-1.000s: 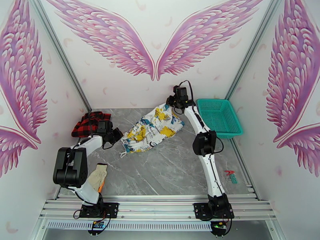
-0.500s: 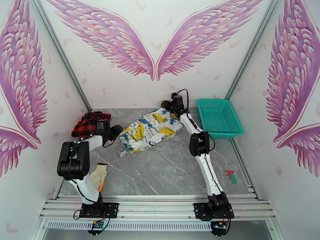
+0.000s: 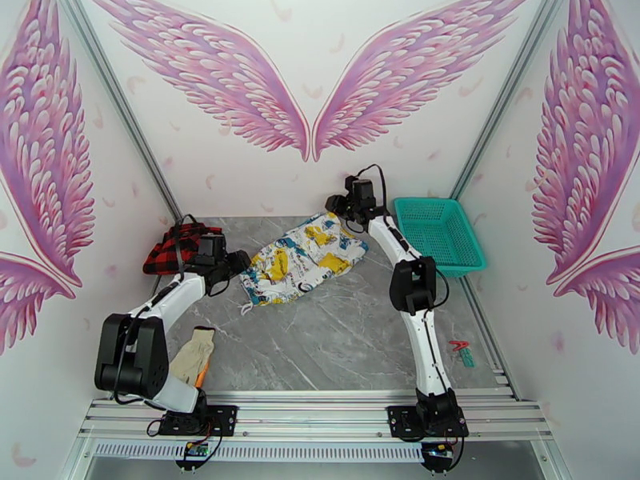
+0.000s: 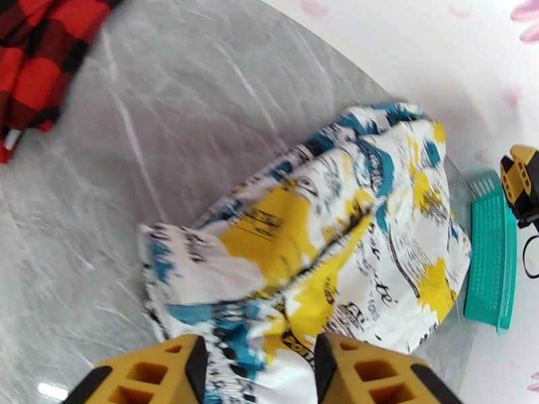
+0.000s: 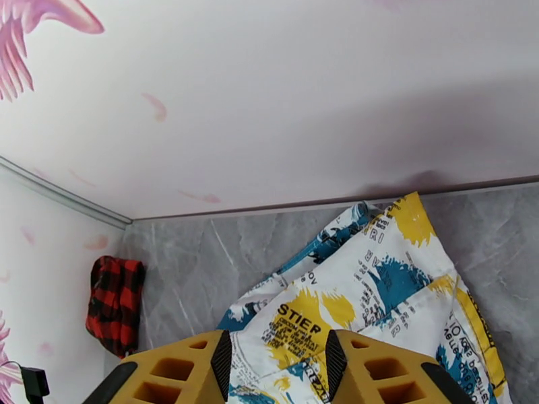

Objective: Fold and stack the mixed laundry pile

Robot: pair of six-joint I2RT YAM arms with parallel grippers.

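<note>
White garment [image 3: 302, 258]: soft, crumpled cloth printed with yellow and teal-blue splashes and black newsprint-style lettering, the word "STIER" legible in the right wrist view. It lies spread slantwise across the far middle of the desk [image 3: 344, 338], a grey marble-patterned slab with pale veins. Red-and-black buffalo-check shirt [image 3: 178, 243]: bunched in a heap at the far left corner of the desk, apart from the white garment. Left claw [image 4: 257, 365]: blocky yellow fingers with hollow cells and black inner faces, jaws spread apart and gripping nothing, poised over the garment's near-left hem. Right claw [image 5: 276, 368]: same make, jaws likewise apart and empty, above the garment's far corner by the back wall. Teal plastic mesh basket [image 3: 438, 234]: rectangular, at far right. Beige glove-like cloth [image 3: 194, 355]: lies at near left.
</note>
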